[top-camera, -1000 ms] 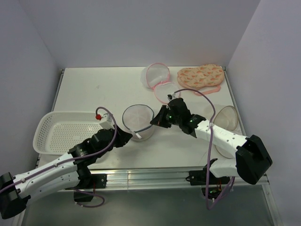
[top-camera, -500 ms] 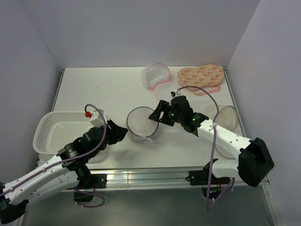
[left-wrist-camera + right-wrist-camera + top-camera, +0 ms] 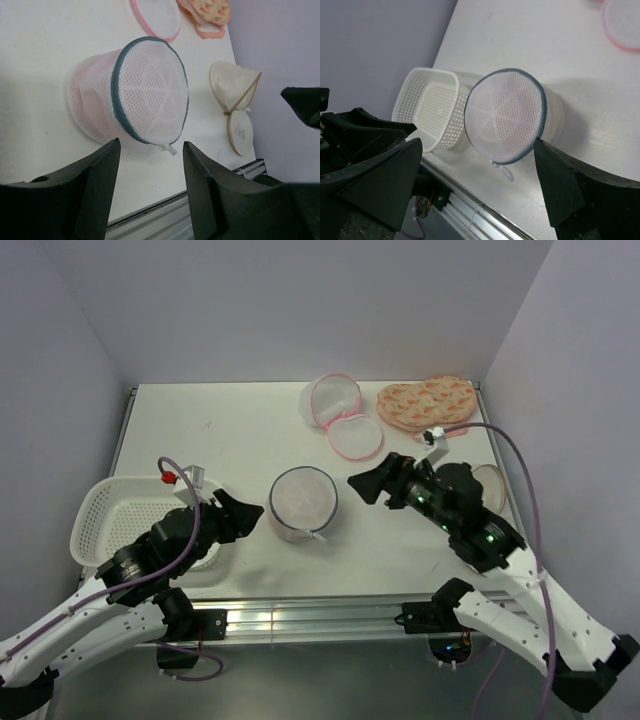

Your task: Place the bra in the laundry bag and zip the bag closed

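The laundry bag [image 3: 303,502] [image 3: 150,90] [image 3: 505,115] lies on the table between the two arms. It is white mesh with a grey zip rim, the rim runs closed all round, and its white zip pull [image 3: 169,149] hangs at the near side. The bra shows only as a pale pink shape through the mesh. My left gripper [image 3: 252,515] [image 3: 151,145] is open just left of the bag, touching nothing. Off to the bag's right, my right gripper [image 3: 358,487] [image 3: 478,145] is open wide and empty.
A white perforated basket [image 3: 110,520] [image 3: 427,110] stands at the near left. A pink-rimmed mesh bag [image 3: 345,420] lies open at the back, a peach patterned padded piece [image 3: 425,402] beside it. A beige-rimmed mesh bag sits at the right edge.
Both grippers opened, let go of the bag's rim and drew back, left arm leftward, right arm rightward. The bag settled on the table.
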{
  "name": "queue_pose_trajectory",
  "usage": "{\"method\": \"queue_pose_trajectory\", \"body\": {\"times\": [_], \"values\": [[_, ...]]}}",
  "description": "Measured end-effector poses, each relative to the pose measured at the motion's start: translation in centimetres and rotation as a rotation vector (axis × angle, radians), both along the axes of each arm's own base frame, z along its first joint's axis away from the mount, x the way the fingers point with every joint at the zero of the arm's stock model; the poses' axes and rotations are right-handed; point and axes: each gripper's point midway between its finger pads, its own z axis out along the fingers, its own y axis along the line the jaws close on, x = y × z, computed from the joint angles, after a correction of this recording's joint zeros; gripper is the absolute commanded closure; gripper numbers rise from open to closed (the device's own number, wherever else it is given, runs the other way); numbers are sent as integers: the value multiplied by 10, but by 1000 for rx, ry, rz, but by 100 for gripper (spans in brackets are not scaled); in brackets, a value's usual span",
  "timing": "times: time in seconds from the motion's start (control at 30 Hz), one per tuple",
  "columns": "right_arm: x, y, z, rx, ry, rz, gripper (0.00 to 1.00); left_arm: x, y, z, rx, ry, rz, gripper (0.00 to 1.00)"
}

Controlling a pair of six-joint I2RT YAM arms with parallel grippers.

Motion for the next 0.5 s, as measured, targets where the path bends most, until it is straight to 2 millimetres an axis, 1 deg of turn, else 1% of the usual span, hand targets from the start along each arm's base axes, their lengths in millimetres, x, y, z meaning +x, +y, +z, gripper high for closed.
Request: {"method": "queue_pose_trajectory", "body": {"times": [0.07,0.13,0.23,0.33,0.5], "values": [[-10,-16,15,6,-60,-30,0,-1,2,8,-5,-12,-2,41],[-19,-32,24,4,-105,-66,0,-1,2,15,-10,-23,-5,42],[-31,-54,35,15,-167,-114,0,-2,3,18,-13,-27,-8,41],[-38,-65,37,14,-194,-140,0,-2,3,17,-11,-26,-10,41],[-38,-68,24,-19,-171,-148,0,-3,2,16,-2,-28,-21,41]]}}
